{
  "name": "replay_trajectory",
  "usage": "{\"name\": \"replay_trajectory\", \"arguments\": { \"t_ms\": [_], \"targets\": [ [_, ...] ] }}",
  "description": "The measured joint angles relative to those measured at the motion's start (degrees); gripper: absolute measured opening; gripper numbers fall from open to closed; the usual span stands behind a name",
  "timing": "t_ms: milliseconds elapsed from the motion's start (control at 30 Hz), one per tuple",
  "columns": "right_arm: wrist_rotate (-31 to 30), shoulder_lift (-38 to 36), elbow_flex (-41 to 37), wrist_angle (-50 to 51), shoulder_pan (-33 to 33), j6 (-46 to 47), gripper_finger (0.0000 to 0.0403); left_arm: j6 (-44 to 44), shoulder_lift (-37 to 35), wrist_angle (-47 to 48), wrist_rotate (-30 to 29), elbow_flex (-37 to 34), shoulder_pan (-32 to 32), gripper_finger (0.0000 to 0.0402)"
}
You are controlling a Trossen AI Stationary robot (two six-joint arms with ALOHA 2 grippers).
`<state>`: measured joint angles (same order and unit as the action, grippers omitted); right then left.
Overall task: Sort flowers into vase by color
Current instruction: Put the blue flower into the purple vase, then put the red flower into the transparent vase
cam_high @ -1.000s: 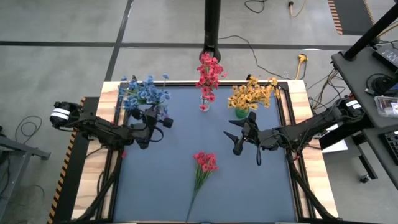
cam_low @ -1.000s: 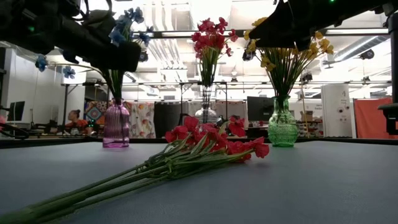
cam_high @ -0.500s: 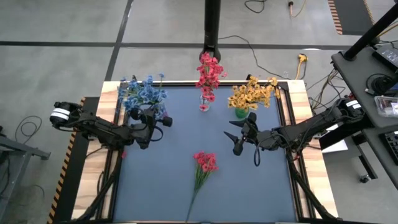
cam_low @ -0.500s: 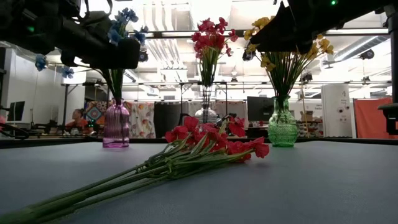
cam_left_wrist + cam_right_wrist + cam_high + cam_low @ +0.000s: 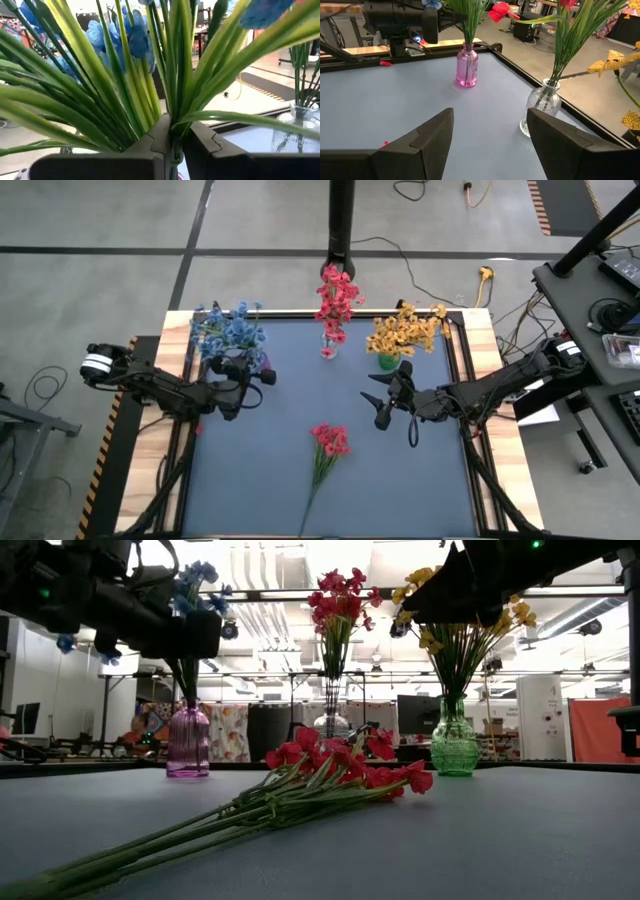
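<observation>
A black pole [image 5: 342,220] stands behind the dark table [image 5: 280,470].

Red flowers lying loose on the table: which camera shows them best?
The high view: the whole red sprig lies on the mat between both arms, stem toward the front edge. The low view shows it side-on, close, blossoms up. Neither wrist view shows more than a bit of it.

lab | exposed ceiling ducts [image 5: 270,570] | monitors [image 5: 418,712] | floor cables [image 5: 420,192]
</observation>
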<state>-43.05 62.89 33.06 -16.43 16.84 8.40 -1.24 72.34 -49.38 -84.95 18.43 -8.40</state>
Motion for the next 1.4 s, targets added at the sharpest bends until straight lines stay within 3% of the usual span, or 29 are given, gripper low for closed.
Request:
{"name": "replay_trajectory", "arguments": {
  "t_ms": [200,600,700,767,1167,1300,1400],
  "targets": [
    [0.00,0.00,-0.15,-0.03,0.00,0.08,0.0244,-1.28,0.00,0.81,0.02,-0.10,-0.04,0.0051],
    [0.00,0.00,-0.20,-0.04,0.00,0.07,0.0244,2.28,0.00,0.85,-0.25,0.08,-4.19,0.0163],
    [0.00,0.00,-0.20,-0.04,0.00,0.02,0.0244,4.03,0.00,0.80,-2.77,0.60,-5.84,0.0184],
    [0.02,0.00,-0.20,-0.04,0.00,0.02,0.0244,6.12,0.00,0.82,-5.01,0.99,-7.12,0.0194],
    [1.68,-0.36,0.82,0.25,0.39,-0.36,0.0244,9.68,-0.19,0.55,-5.11,3.26,-16.56,0.0209],
    [7.46,-1.97,4.04,4.49,1.96,-0.17,0.0244,9.91,-0.17,0.55,-5.12,3.26,-21.73,0.0209],
    [16.37,-3.03,8.19,12.01,3.62,2.08,0.0244,10.31,-0.17,0.61,-4.78,3.26,-25.90,0.0209]
  ]
}}
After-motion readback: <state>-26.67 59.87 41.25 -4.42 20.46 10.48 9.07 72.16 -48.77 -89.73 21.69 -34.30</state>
